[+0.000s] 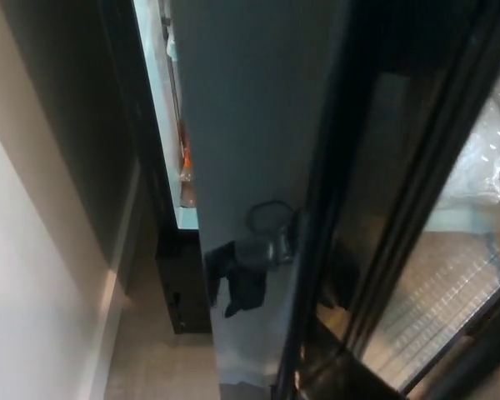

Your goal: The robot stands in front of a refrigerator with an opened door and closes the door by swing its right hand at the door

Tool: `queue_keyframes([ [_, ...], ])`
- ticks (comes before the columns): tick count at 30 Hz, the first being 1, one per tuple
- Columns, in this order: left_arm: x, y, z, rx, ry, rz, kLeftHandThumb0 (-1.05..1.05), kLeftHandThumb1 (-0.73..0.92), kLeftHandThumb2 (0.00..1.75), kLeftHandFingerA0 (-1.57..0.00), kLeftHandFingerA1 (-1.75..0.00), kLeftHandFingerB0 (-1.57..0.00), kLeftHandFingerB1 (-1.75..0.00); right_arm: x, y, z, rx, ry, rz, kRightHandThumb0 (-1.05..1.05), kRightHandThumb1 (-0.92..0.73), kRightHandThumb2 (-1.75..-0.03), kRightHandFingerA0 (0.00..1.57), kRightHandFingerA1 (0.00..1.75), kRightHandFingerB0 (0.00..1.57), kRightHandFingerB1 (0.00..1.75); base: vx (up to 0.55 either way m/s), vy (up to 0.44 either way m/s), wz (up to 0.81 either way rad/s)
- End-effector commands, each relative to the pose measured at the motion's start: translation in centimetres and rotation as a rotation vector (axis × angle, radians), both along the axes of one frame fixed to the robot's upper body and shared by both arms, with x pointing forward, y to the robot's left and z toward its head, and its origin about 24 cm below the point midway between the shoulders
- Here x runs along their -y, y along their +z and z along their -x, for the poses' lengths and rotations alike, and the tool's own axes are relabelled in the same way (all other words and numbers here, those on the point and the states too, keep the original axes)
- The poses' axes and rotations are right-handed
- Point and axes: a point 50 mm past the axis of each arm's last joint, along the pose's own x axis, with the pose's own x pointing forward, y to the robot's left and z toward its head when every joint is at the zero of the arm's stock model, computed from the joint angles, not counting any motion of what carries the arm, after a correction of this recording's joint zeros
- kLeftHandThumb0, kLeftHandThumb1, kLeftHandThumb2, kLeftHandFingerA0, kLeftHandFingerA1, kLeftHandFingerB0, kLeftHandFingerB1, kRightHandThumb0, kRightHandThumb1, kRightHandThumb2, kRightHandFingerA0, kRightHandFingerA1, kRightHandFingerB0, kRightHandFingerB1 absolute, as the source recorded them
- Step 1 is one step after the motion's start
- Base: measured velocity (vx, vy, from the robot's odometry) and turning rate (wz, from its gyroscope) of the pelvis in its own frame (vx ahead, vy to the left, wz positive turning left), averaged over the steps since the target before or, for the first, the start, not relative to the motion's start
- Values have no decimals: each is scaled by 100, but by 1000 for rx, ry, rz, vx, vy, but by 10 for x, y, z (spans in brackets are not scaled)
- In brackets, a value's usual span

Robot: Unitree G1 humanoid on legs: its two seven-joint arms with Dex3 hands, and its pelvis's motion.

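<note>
The refrigerator door (250, 108) fills the middle of the head view as a broad grey panel running from the top down to the floor. To its left a narrow lit strip of the refrigerator's inside (168, 125) shows, with an orange item on a shelf. My right hand (240, 282) does not show; the dark shape on the lower part of the grey panel is only a reflection. My left hand does not show.
A dark cabinet side (75, 108) and a pale wall (33, 292) stand at the left, with a black base unit (182, 287) on the floor below the lit gap. At the right is a black-framed glass panel (417, 208) with wire shelves behind it.
</note>
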Motion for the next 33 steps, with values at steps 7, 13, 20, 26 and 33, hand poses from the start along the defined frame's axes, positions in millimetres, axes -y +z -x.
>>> queue_keyframes([
  [7, -7, -2, 12, -29, -13, -18, -45, 62, 88, -51, -56, -40, -50, -19, 25, 13, 485, 26, 5, -57, -78, -64, 28, 31, 32, 31, 0, 0, 0],
  [13, -10, -8, 27, -72, -11, -21, -39, 73, 62, -58, -47, -47, -38, -41, 94, 23, 910, 118, -17, -57, -84, -66, 17, 27, 21, 28, 0, 0, 0],
  [20, -10, -15, 45, -114, -10, -35, -40, 74, 63, -58, -42, -47, -37, -72, 196, 30, 1466, 190, -8, -57, -79, -67, 9, 23, 12, 27, 0, 0, 0],
  [26, -12, -19, 63, -130, 12, -38, -44, 74, 63, -45, -38, -40, -36, -106, 297, 52, 1967, 292, 19, -75, -63, -98, 2, 25, 9, 38, 0, 0, 0],
  [33, -15, -23, 79, -156, 45, -52, -55, 76, 66, -44, -40, -38, -36, -121, 336, 69, 2154, 359, 100, -75, -59, -96, 5, 40, 9, 43, 0, 0, 0],
])
